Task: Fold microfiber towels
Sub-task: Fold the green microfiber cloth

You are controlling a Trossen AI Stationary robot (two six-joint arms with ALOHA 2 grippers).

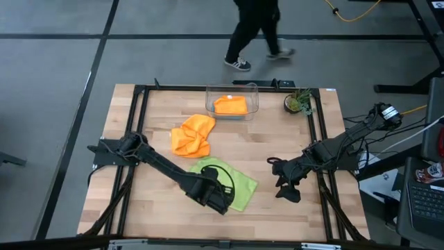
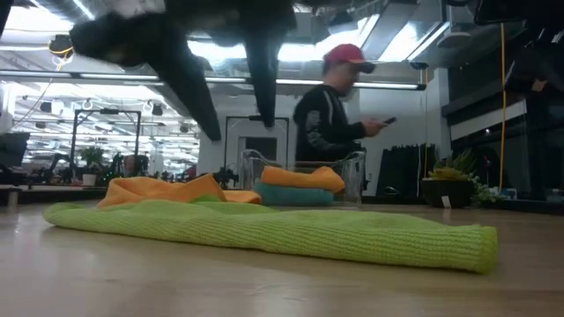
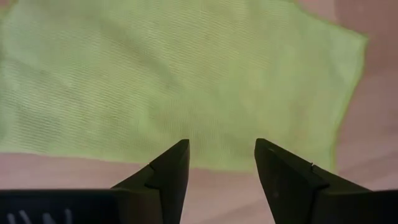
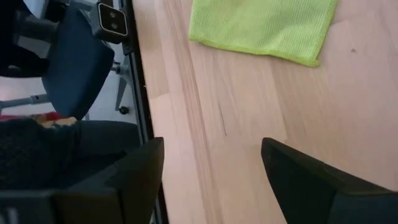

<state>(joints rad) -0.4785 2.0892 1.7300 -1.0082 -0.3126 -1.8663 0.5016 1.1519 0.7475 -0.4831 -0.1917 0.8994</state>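
My left hand (image 1: 220, 201) hovers over the near edge of the lime green towel (image 1: 232, 182), its two fingers (image 3: 169, 171) spread apart with nothing between them; past them the green cloth lies flat on the wood. That towel rests near the front middle of the tabletop (image 1: 277, 142), folded over into a long flat shape, its thick edge showing in the low view (image 2: 291, 231).

My right hand (image 1: 288, 191) hangs above bare tabletop to the right of the green towel, well apart from it. Its fingers (image 4: 134, 174) are spread wide too, empty, with only wood grain between them and a corner of the green towel farther off (image 4: 264, 25).

A crumpled orange towel (image 1: 192, 135) sits behind the green one, toward the middle of the tabletop, just beside it. At the far edge stands a clear bin (image 1: 251, 94) holding a folded orange towel (image 1: 230, 105); the low view shows that orange one stacked on a folded teal towel (image 2: 291, 195). A small potted plant (image 1: 299, 102) stands just right of the bin. Beyond the tabletop a person (image 2: 330, 119) in dark clothes and a red cap stands on the floor.
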